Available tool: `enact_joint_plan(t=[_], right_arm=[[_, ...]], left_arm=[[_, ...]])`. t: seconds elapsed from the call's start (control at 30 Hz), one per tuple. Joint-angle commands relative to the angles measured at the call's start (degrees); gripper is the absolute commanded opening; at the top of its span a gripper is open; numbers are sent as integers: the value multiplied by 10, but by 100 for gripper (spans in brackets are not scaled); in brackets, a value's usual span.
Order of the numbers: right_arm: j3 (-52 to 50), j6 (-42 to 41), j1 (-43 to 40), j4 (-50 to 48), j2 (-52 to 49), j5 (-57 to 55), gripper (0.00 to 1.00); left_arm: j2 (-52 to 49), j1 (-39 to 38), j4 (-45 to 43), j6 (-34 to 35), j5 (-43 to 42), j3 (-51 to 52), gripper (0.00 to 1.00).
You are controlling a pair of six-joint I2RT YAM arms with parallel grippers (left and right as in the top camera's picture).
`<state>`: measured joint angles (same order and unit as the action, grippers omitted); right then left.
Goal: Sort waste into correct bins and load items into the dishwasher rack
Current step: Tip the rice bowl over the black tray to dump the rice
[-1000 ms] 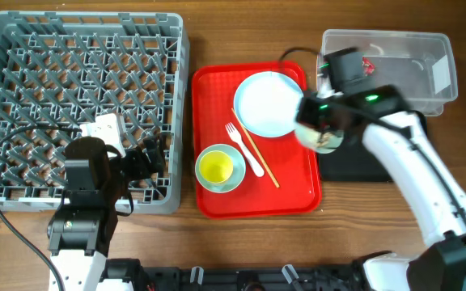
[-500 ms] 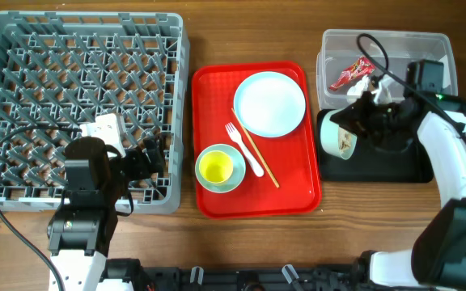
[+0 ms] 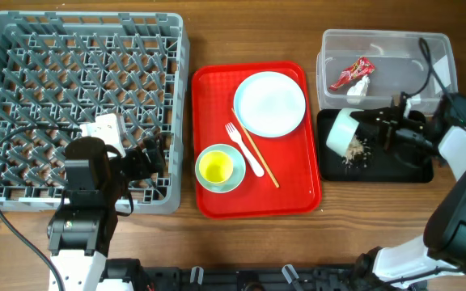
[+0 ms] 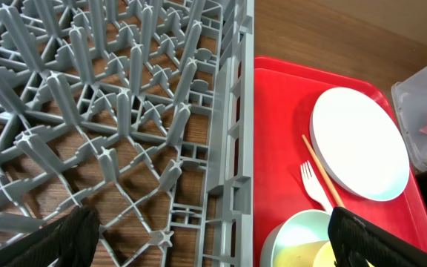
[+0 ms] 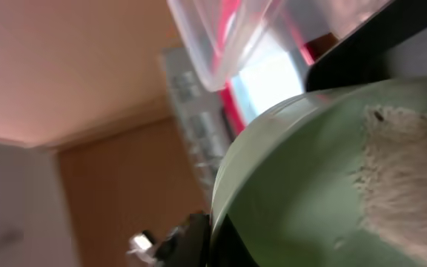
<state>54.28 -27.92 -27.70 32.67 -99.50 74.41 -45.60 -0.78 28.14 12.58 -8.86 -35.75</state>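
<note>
Since a second ago the right arm has swung from the red serving tray's [image 3: 217,202] edge over to the black tray [image 3: 411,171]. The bowl it carries has rolled onto its side.

Right gripper [image 3: 376,129] is clamped on the rim of that tipped bowl [image 3: 343,133], mouth facing down toward the tray floor. Food scraps [image 3: 354,151] lie scattered on the black tray right under it. The right wrist view shows a beige patch clinging inside the bowl, so I'd say we're mid-dump, not quite done.

Next it probably needs a bit more tilt or a shake. Then comes a long carry over the red tray to the rack [image 3: 79,81], and the bowl has to seat between pegs.

Pose-wise, the right arm comes in low from the right edge, forearm along the black tray, wrist rolled over. Left gripper [image 3: 150,158] hangs over the rack's near right corner, fingers spread wide, nothing in them.

Further out:
- The clear tub [image 3: 427,48], just behind the black tray, already holds the red wrapper [image 3: 352,73] and the paper wad [image 3: 360,87].
- The plate [image 3: 269,103], fork [image 3: 245,149], chopsticks [image 3: 257,153] and second bowl [image 3: 231,184] are all on the red tray.
- The yellow cup [image 3: 215,167] sits inside the second bowl.
</note>
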Motion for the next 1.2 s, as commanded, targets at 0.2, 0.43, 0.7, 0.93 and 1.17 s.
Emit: enact_joint_plan(t=[0.2, 0.43, 0.7, 0.93, 1.17], right_arm=[[-7, -158, -49, -87, -7, 185, 4], [-7, -232, -91, -113, -7, 185, 4], [-7, -282, -115, -211, -7, 185, 4], [-7, -184, -70, -186, -6, 143, 4], [-7, -100, 32, -120, 24, -18, 5]], left_arm=[[-2, 3, 0, 3, -7, -11, 100], [-2, 3, 0, 3, -7, -11, 100], [-2, 3, 0, 3, -7, -11, 100], [-2, 3, 0, 3, -7, -11, 100], [-2, 3, 0, 3, -7, -11, 100]])
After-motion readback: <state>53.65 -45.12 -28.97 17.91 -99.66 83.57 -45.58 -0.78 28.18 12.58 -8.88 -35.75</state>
